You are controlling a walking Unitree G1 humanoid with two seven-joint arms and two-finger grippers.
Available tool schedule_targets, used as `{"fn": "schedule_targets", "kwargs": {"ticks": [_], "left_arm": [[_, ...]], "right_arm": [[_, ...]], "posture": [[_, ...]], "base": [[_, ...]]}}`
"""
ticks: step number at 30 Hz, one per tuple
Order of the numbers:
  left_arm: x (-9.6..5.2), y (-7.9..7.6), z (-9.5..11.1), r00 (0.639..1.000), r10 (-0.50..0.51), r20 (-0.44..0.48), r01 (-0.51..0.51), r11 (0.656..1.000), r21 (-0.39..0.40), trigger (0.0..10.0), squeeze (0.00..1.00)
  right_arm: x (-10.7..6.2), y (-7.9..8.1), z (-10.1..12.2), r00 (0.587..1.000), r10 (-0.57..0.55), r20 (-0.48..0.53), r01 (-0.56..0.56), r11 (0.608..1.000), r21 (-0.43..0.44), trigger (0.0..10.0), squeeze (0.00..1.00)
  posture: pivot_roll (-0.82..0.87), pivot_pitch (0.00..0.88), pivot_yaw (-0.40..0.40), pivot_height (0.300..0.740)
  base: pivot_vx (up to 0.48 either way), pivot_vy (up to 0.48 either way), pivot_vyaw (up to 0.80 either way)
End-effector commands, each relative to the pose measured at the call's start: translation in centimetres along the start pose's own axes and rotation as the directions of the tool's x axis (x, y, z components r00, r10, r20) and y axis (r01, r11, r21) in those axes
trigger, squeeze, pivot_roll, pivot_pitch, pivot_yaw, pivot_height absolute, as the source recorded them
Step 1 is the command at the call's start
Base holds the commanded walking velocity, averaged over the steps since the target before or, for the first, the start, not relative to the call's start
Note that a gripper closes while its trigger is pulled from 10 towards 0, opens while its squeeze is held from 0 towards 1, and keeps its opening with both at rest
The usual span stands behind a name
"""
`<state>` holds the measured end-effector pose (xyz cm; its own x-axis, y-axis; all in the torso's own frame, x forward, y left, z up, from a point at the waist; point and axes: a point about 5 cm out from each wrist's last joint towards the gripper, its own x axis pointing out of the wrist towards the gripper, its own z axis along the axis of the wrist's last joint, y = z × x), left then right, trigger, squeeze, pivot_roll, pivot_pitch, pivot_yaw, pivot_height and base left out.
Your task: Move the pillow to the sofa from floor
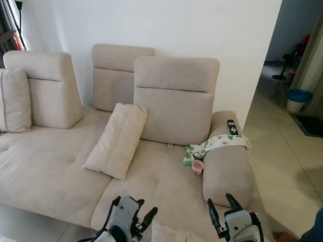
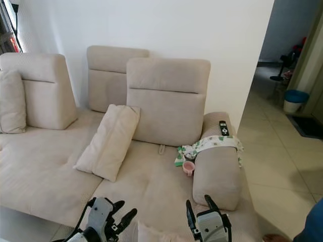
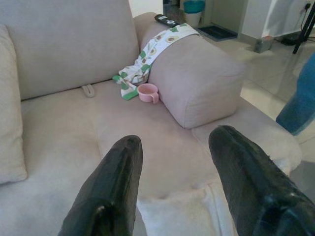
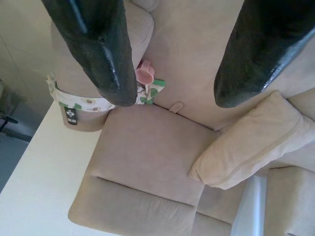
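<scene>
In the left eye view, the beige sofa [image 1: 45,166] spans the frame, its three back cushions against the white wall. A beige pillow [image 1: 117,140] leans tilted on the seat at about 9 o'clock from the armrest [image 1: 228,169], its top edge touching the right back cushion. Another pillow [image 1: 14,100] stands at the far left, toward 10 o'clock. A patterned cloth [image 1: 218,144] drapes over the armrest, a black remote [image 1: 232,126] lies just beyond it on the armrest top, and a pink cup [image 1: 197,167] sits on the seat beside the armrest, touching the cloth's lower end. At 6 o'clock, the left tool [image 1: 142,217] and the right tool [image 1: 222,207] hover over the seat's front edge, both with fingers spread apart, holding nothing. Between them a pale cushion corner [image 1: 169,234] pokes up at the bottom edge.

The right eye view shows a blue bucket [image 2: 294,100] on the tiled floor at 2 o'clock, well apart from the sofa.

In the left wrist view, the two black fingers [image 3: 113,191] stand apart over the seat, with the pale cushion edge below them; cup, cloth and armrest lie ahead.

In the right wrist view, the spread fingers [image 4: 101,49] frame the seat, with the leaning pillow to one side.
</scene>
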<state>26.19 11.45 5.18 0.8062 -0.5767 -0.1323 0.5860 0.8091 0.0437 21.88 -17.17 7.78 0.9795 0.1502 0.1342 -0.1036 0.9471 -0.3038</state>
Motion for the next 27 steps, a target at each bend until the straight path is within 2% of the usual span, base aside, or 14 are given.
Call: {"fn": "schedule_targets", "kwargs": {"ticks": [1, 24, 25, 27], "left_arm": [[-0.06, 0.00, 0.01, 1.000, -0.005, 0.003, 0.005, 1.000, 0.012, 10.0, 0.00], [-0.06, -0.35, -0.58, 1.000, -0.005, -0.005, 0.005, 1.000, 0.012, 10.0, 0.00], [0.03, -0.38, -0.54, 1.000, -0.006, -0.003, 0.006, 1.000, 0.011, 10.0, 0.00], [0.26, -0.48, -0.32, 1.000, -0.009, 0.005, 0.009, 1.000, 0.013, 10.0, 0.00]], "right_arm": [[-0.27, 0.06, -0.43, 1.000, 0.000, -0.015, 0.000, 1.000, 0.019, 10.0, 0.00], [-0.05, -0.04, -0.76, 1.000, -0.005, -0.010, 0.005, 0.999, 0.044, 10.0, 0.00], [0.02, 0.01, -0.80, 1.000, 0.003, -0.012, -0.002, 0.998, 0.059, 10.0, 0.00], [0.45, 0.29, -0.67, 0.995, 0.093, -0.023, -0.090, 0.990, 0.105, 10.0, 0.00]], "posture": [[-0.01, 0.000, 0.035, 0.635], [-0.01, 0.000, 0.039, 0.555], [-0.01, 0.000, 0.039, 0.555], [-0.02, 0.000, 0.040, 0.555]], "base": [[0.000, 0.000, 0.00], [0.000, 0.000, 0.00], [0.000, 0.000, 0.00], [0.000, 0.000, 0.00]]}}
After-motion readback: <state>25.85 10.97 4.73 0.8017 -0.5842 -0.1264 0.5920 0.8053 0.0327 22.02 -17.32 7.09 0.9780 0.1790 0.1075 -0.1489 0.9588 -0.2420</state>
